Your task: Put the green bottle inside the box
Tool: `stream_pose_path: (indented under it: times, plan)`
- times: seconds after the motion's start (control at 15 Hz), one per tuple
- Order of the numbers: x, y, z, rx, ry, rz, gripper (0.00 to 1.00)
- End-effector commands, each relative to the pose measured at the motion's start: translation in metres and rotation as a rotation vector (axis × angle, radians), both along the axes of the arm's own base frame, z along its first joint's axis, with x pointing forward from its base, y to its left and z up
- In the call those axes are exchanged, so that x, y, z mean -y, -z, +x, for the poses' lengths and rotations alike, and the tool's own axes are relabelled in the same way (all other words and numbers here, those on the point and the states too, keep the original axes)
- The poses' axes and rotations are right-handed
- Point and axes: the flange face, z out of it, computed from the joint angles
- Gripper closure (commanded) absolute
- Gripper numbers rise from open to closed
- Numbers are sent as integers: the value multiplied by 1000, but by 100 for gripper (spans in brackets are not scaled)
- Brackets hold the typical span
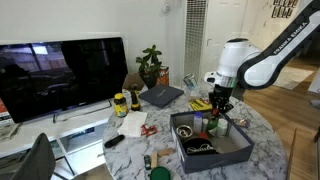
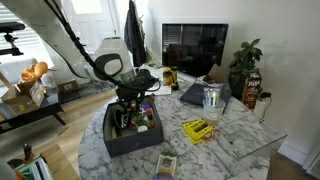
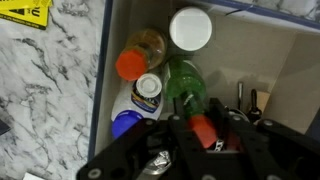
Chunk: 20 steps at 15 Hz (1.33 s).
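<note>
The green bottle [image 3: 184, 86] with a red cap is inside the dark grey box [image 3: 104, 62], beside other bottles. My gripper [image 3: 206, 135] is shut on its neck and cap end, with the fingers on either side of the cap. In both exterior views the gripper [image 1: 218, 110] [image 2: 133, 100] is just above the box [image 1: 236, 152] [image 2: 112, 148] on the marble table. The green bottle shows below the fingers in an exterior view [image 1: 212, 125].
The box also holds an orange-capped bottle [image 3: 138, 56], a white-lidded jar [image 3: 190, 28] and a white and blue bottle [image 3: 140, 96]. On the table are a dark laptop-like slab [image 1: 160, 96], a yellow-lidded jar [image 1: 120, 102], a yellow packet [image 2: 197, 130] and a glass [image 2: 211, 98].
</note>
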Motion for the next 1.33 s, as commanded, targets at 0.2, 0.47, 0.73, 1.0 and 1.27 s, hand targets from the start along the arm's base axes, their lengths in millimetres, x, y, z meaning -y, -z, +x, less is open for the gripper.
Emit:
stream_pose_path:
  times: [0.2,0.47,0.73,1.0,1.27]
  plan:
    - [10,4,5,-35,27,12,92]
    - [10,4,6,-34,40,23,92]
    - [12,5,5,-36,53,30,92]
    - [12,4,5,-32,66,38,30]
    - [11,-14,1,7,56,39,0]
